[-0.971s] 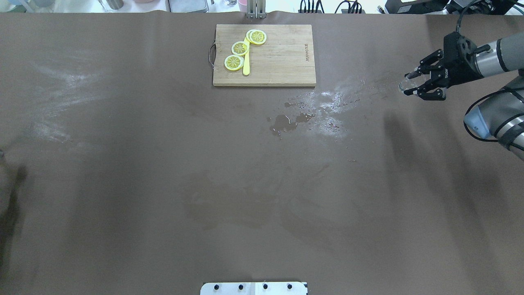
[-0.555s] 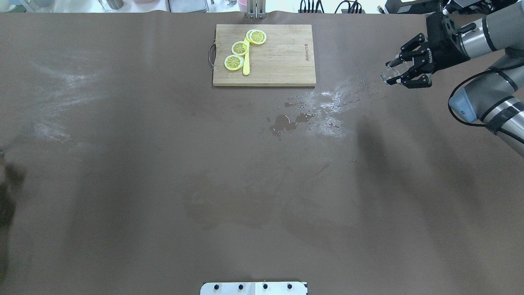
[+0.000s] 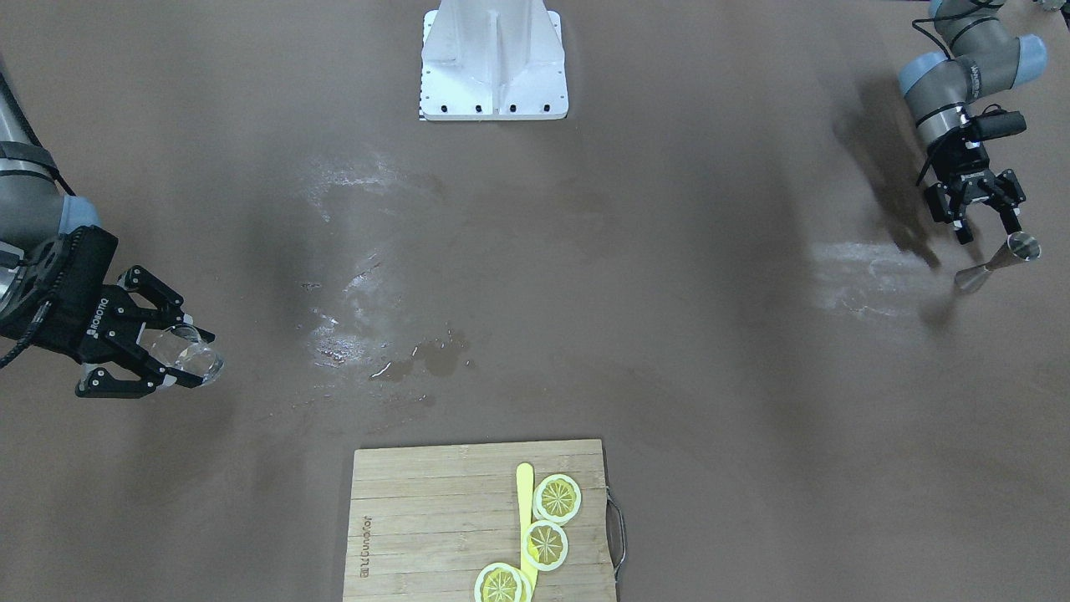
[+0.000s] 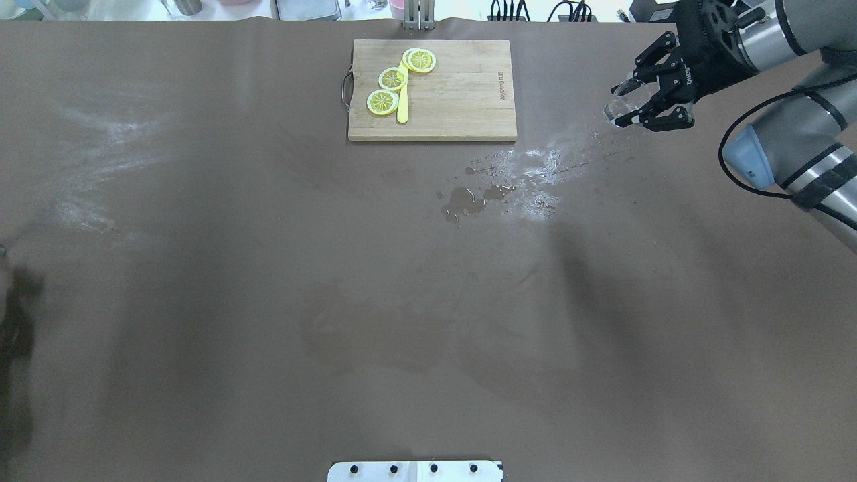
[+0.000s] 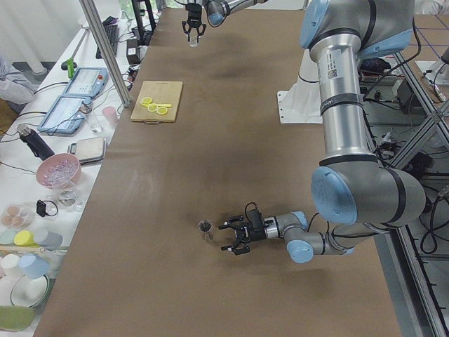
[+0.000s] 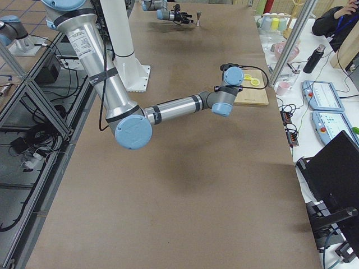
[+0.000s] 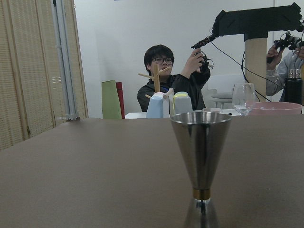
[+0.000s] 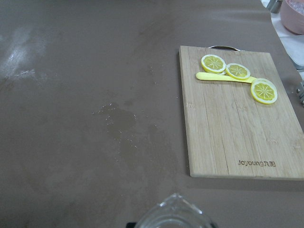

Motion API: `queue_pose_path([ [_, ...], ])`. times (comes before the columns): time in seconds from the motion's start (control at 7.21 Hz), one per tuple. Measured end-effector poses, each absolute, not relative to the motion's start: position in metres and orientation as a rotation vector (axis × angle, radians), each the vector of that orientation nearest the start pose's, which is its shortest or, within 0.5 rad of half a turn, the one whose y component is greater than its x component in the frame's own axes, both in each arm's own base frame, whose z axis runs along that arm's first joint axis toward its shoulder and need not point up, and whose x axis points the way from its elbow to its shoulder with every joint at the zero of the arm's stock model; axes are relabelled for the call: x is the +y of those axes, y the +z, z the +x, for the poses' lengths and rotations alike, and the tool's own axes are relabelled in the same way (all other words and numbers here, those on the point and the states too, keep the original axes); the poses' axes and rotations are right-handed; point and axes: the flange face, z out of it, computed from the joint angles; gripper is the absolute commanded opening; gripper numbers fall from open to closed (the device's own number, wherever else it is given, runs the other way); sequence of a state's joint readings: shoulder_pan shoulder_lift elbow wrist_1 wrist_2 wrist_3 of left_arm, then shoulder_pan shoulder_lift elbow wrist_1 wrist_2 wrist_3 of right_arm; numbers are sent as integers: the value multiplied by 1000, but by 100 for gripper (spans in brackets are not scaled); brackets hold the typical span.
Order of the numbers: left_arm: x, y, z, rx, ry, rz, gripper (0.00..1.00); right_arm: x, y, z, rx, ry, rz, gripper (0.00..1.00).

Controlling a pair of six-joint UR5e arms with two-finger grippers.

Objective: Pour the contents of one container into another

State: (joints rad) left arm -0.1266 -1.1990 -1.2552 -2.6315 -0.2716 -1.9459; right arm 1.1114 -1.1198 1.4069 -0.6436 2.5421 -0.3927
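We see the glass cup [image 3: 196, 356], small and clear, pinched between the fingers of the right gripper [image 3: 189, 359] and held above the bench [image 3: 635, 251] at the left edge of the front-facing view. The jigger [image 3: 997, 264], silvery and hourglass-shaped, stands upright on the bench at the far right of that view. Just above it in the frame is the left gripper [image 3: 991, 229], its fingers spread and apart from the jigger.

The overhead view shows the cup [image 4: 617, 107] in the upper right, off the right side of the cutting board [image 4: 462, 100] with its lemon slices [image 4: 383, 102]. It shows neither the jigger nor the left gripper. The left wrist view adds a brass-coloured band at the jigger's waist. The right wrist view catches only the cup's rim and pouring lip at the bottom edge.

Against the earlier overhead frames, the right gripper has carried the cup up and to the left in the frame, closer to the board.
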Motion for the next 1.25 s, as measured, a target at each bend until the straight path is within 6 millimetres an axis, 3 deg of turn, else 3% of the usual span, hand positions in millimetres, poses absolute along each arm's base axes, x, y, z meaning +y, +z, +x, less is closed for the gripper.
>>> queue_pose_path([
  [0.28, -271, 793, 223, 448, -698, 1255, 86, -598, 339, -243, -927, -1296, 1154, 0],
  [0.55, -282, 791, 232, 403, -708, 1251, 85, -574, 312, -253, -831, -1358, 1108, 0],
  [0.97, -298, 784, 237, 382, -758, 1234, 81, -534, 295, -285, -690, -1496, 1060, 0],
  [1.25, -314, 776, 242, 378, -809, 1220, 81, -527, 291, -290, -679, -1559, 1064, 0],
])
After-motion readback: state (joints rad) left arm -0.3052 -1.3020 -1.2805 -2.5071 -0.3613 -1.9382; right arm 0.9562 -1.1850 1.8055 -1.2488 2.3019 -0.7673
